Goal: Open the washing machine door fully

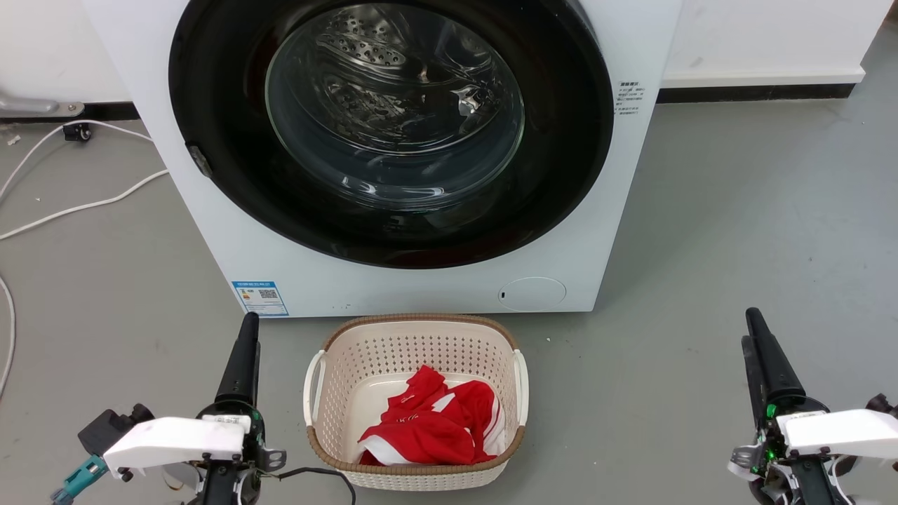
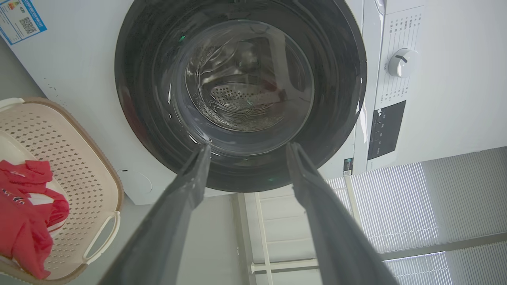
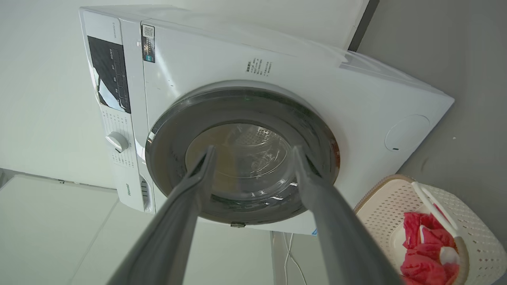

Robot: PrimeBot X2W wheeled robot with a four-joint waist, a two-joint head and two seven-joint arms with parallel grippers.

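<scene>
Left end effector (image 2: 247, 147), right end effector (image 3: 254, 149) wide | door (image 1: 393, 119) shut | blue QR label (image 1: 259, 298)

A cream perforated basket (image 1: 414, 351) sits on the grey floor (image 1: 736, 210), holding a crumpled red garment (image 1: 428, 428). White cables (image 1: 84, 207) trail at the left.
</scene>
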